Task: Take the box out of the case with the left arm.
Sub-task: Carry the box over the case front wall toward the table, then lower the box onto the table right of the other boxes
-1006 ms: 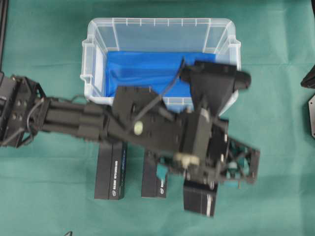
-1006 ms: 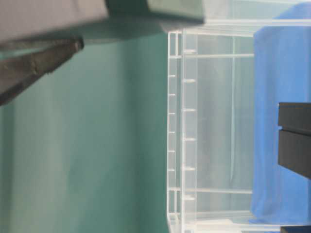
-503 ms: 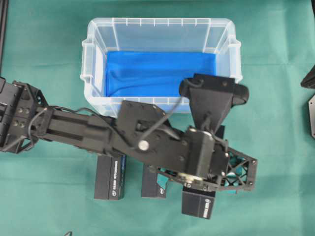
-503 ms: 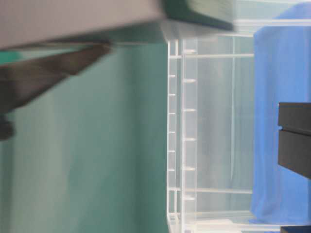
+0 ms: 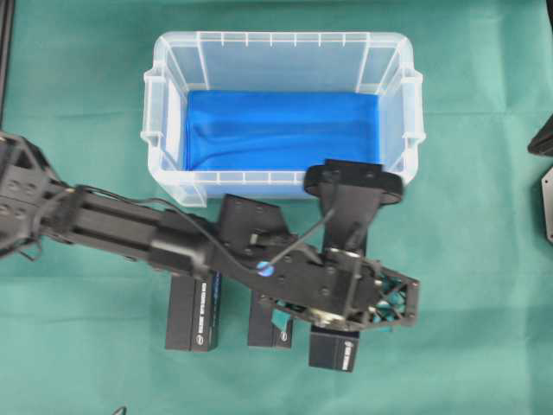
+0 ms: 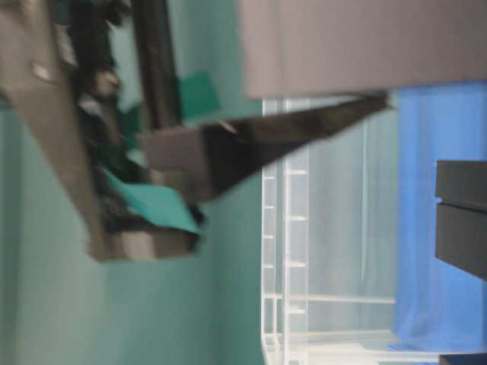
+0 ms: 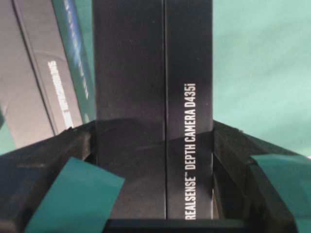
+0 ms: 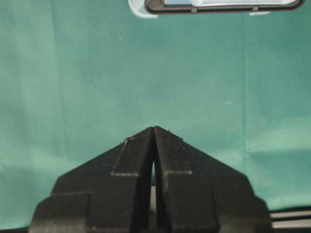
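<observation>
The clear case [image 5: 276,38] stands at the back with only its blue cloth [image 5: 276,130] inside. In front of it, my left gripper [image 5: 335,333] is shut on the black box [image 5: 333,353], low over the green table cover. From the left wrist, the box [image 7: 153,73], printed "REALSENSE DEPTH CAMERA D435i", fills the gap in the left gripper [image 7: 153,138], with a teal-padded finger [image 7: 73,199] against each side. Whether the box touches the cover I cannot tell. My right gripper [image 8: 154,130] is shut on nothing above bare cover.
Two more black boxes [image 5: 192,313] [image 5: 270,327] lie side by side just left of the held one. The left arm [image 5: 130,229] spans the table in front of the case. Part of the right arm [image 5: 544,186] shows at the right edge.
The left arm has carried the box away from the case's front wall, down and slightly left, closer to the cover. At table level the gripper has come into view.
</observation>
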Available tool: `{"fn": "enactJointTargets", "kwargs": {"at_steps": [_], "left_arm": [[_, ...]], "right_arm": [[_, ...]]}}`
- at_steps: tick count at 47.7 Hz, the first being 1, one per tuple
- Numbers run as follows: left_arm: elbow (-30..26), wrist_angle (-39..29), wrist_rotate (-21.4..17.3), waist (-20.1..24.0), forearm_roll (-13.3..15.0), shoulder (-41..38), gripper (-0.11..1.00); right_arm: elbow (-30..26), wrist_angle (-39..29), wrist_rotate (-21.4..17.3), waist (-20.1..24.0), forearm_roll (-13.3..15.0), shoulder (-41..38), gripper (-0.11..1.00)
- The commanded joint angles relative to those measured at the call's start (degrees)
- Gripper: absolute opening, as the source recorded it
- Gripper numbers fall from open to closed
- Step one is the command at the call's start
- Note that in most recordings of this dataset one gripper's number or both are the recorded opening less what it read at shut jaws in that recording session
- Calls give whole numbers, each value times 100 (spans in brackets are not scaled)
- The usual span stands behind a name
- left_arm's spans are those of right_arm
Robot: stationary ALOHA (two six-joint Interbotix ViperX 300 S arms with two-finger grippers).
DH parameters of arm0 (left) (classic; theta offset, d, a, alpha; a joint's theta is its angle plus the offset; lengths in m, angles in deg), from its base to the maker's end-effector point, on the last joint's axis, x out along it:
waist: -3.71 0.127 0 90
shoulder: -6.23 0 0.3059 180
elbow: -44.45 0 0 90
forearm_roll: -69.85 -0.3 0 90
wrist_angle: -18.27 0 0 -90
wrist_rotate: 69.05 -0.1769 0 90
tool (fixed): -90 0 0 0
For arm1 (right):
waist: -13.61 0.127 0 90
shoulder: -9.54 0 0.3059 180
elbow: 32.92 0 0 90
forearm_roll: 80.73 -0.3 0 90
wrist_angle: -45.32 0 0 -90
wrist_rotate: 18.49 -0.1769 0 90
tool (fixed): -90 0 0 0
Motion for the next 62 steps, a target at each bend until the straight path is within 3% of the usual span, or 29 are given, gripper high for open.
{"fn": "enactJointTargets", "kwargs": {"at_steps": [1, 7, 12, 24, 41, 62], "left_arm": [[589, 624, 193, 0, -26, 580, 61], [1222, 1274, 422, 0, -26, 747, 61], [1397, 1538, 422, -18, -26, 712, 61], [1459, 1635, 360, -26, -44, 598, 61], [1564, 1749, -53, -26, -35, 624, 61], [1819, 1969, -79, 0, 79, 729, 60]], "right_arm": [[-88, 18, -9, 9, -9, -18, 0], [-88, 26, -9, 9, -9, -53, 0], [-88, 44, -18, 9, -9, -132, 0], [-88, 53, -18, 9, -105, -246, 0], [-105, 53, -18, 9, -149, -255, 0], [-114, 53, -9, 9, -149, -255, 0]]}}
